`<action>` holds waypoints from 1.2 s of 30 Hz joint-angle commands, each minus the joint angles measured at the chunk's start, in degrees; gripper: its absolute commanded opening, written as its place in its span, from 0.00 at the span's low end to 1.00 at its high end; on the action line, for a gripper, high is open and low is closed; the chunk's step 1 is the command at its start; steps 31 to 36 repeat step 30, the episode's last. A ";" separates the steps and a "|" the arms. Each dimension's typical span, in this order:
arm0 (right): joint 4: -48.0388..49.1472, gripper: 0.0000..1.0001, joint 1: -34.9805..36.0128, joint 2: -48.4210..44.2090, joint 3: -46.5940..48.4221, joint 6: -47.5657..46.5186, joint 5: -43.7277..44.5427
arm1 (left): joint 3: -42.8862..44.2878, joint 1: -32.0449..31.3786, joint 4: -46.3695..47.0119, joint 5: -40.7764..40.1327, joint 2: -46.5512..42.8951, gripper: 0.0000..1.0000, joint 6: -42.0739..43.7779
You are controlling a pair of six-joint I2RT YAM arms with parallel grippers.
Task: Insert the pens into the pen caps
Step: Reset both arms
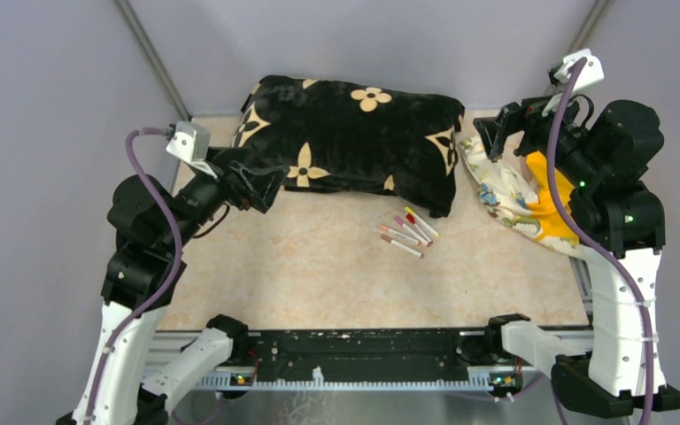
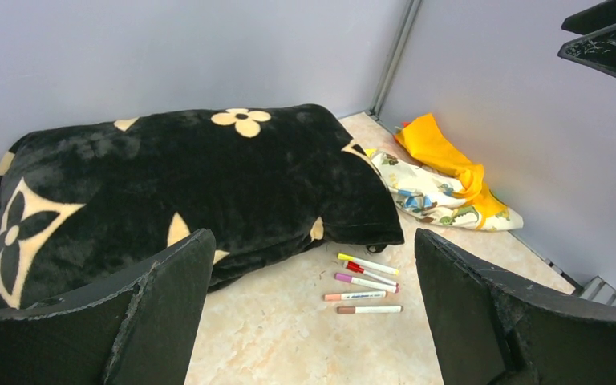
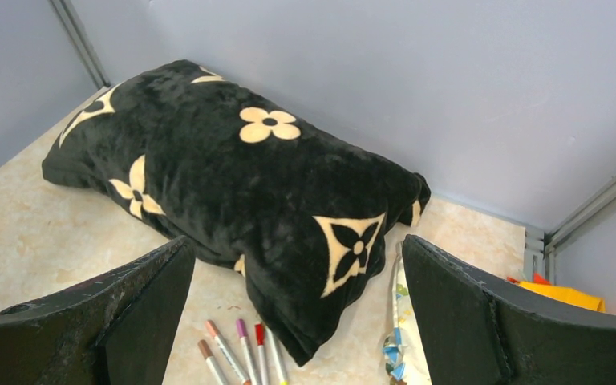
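While black pillow (image 1: 354, 142) fills back of table (image 1: 319, 274), both arms stand raised, apart: left gripper (image 1: 261, 188) wide, holding nothing; right gripper (image 1: 493, 135) wide, holding nothing. Five pens (image 1: 407, 232) lie side by side near pillow's front corner, each apparently capped; no loose caps visible.

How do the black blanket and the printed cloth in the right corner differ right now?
The black blanket is thick, plush and dark with cream flower motifs; the printed cloth is thin, pale and patterned, with a yellow-orange part. The blanket is the larger, spanning the back of the table; the cloth is bunched in the right corner. The pens lie right by the blanket's front edge, apart from the cloth. Both are crumpled fabric, untouched by either hand.
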 commanded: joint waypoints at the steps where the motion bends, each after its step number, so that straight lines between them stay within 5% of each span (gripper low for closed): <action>1: 1.66 0.99 -0.07 -1.19 -0.09 0.74 0.15 | -0.96 0.31 1.00 0.28 -1.32 0.99 1.10; 36: 1.43 0.99 -0.08 -2.16 0.10 0.76 0.54 | -2.68 0.31 0.61 0.01 -3.28 0.99 1.10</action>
